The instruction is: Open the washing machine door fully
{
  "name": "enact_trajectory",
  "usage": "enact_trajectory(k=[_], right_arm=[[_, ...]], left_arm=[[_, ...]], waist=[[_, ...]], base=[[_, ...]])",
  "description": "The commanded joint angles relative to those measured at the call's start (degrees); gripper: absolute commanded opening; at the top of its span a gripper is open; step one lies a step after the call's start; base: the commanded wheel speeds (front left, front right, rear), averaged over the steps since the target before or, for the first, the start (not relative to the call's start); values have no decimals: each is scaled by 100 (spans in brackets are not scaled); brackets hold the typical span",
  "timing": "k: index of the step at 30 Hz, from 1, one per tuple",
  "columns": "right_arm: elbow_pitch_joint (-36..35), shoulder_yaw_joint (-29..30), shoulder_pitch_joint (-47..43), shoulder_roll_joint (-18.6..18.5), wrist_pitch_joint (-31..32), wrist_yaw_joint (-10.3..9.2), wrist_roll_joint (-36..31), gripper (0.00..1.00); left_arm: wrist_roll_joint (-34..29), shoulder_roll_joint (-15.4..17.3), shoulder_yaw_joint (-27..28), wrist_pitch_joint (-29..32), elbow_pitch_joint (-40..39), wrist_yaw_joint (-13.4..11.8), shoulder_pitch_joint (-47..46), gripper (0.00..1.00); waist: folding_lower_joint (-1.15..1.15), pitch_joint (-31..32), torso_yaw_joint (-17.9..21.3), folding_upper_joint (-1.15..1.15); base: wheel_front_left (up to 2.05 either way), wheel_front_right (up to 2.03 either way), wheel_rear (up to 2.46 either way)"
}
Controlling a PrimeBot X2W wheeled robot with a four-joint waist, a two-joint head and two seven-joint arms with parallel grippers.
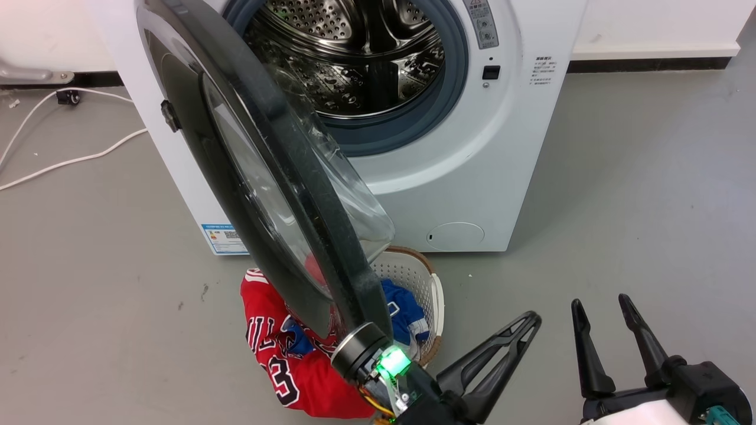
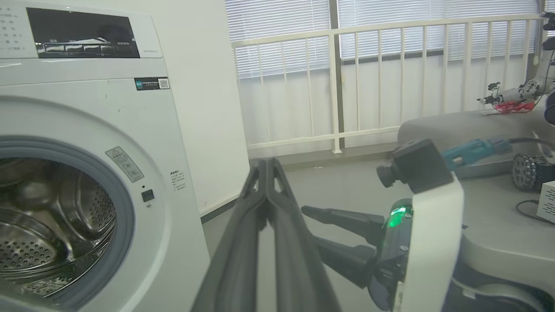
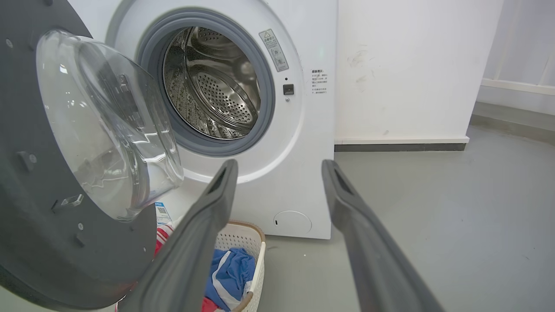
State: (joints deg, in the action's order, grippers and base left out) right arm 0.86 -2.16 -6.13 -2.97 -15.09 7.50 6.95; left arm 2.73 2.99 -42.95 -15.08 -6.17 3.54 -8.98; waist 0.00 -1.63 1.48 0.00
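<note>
The white washing machine (image 1: 490,177) stands at the top of the head view with its steel drum (image 1: 354,53) exposed. The washing machine door (image 1: 277,136), a black ring with a clear glass bowl (image 1: 348,195), is swung far out toward me, edge-on. My left gripper (image 1: 528,321) is shut on nothing, just right of the door's near edge; its wrist overlaps that edge, and I cannot tell if they touch. In the left wrist view its fingers (image 2: 265,164) point past the machine (image 2: 130,130). My right gripper (image 1: 602,313) hangs open, apart from the door (image 3: 65,242), its fingertips (image 3: 227,169) facing the machine.
A white laundry basket (image 1: 437,295) holding blue cloth (image 1: 401,313) sits under the door, with a red jersey (image 1: 277,348) draped beside it. A white cable (image 1: 71,159) lies on the grey floor at the left. Open floor extends right of the machine.
</note>
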Motion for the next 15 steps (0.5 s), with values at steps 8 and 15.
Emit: enact_trajectory(k=[8,15], right_arm=[[31,-7,145,19,-10,-1,-80,100],[62,-93,244,18,-10,-1,-80,100]], left_arm=[[39,99,256,-14,535,14,188,0],[121,121,758,-14,1037,-40,104,0]], waist=[[0,-129,-23,0],[0,-253,18,0]], base=[[0,0,0],[0,0,0]])
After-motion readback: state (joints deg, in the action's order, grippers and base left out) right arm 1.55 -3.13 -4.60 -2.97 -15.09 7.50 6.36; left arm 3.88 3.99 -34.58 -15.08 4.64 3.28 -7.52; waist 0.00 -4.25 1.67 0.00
